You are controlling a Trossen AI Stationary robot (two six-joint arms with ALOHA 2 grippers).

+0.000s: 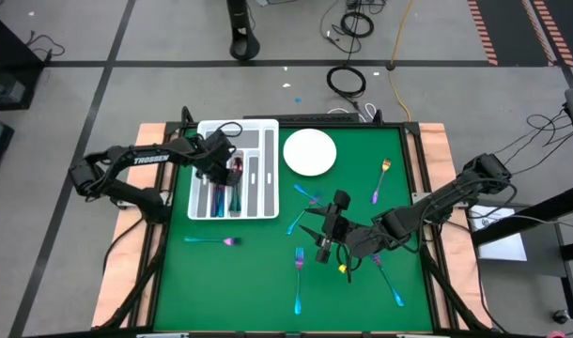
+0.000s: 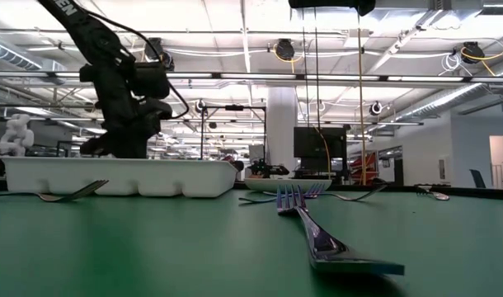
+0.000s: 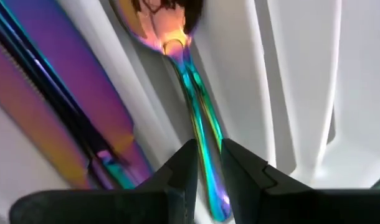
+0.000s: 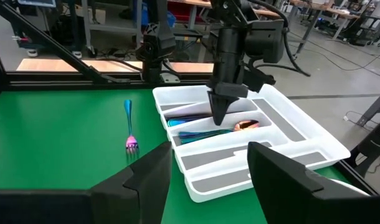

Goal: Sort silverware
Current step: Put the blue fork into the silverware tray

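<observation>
White divided tray (image 1: pixel 258 127) on green table (image 1: pixel 258 272), slots running lengthwise; left gripper (image 3: pixel 205 171) down in a middle slot, fingers slightly apart astride spoon (image 3: pixel 196 112) handle, spoon lying along slot, bowl pointing away from gripper; right gripper (image 4: pixel 209 171) wide apart, empty, above table centre.

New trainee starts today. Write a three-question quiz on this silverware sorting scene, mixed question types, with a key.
1. True or false: the left gripper is over the round white plate.
2. What kind of piece lies between the left gripper's fingers? A) fork B) spoon C) knife
3. Fill in: the right gripper hovers open over the green ____.

Key: 1 false, it is in the white divided tray. 2 B, a spoon. 3 table.
</observation>
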